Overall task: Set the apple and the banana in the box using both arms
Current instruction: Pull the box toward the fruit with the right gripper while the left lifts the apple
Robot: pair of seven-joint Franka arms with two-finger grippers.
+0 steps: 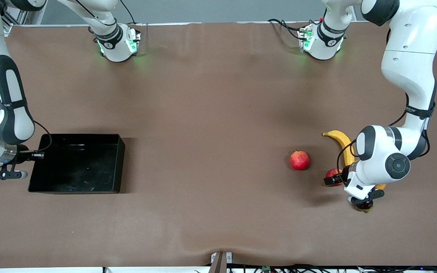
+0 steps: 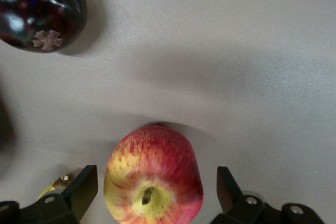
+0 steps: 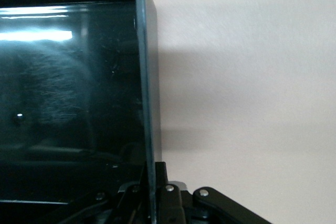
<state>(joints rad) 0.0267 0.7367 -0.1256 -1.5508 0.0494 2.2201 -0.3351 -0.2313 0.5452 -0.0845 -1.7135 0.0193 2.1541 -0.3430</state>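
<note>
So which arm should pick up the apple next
Left. Its open claw already straddles the apple, one finger on each side. The right claw is shut on the wall of the box, at the right arm's end of the table.

The left gripper [image 2: 152, 195] stands over the apple [image 2: 154, 178] with a finger at 3 and at 9 o'clock of it, a slim gap on each flank; the banana [image 1: 343, 143] crowds it toward the left arm's end, and a dark round fruit [image 2: 41, 9] lies near. The pomegranate [image 1: 299, 160] sits apart at the apple's 10 o'clock in the front view. Between it and the box [image 1: 77, 163], whose wall the right gripper [image 3: 152, 195] pinches, bare table [image 1: 211, 113] gives wide passage.
</note>
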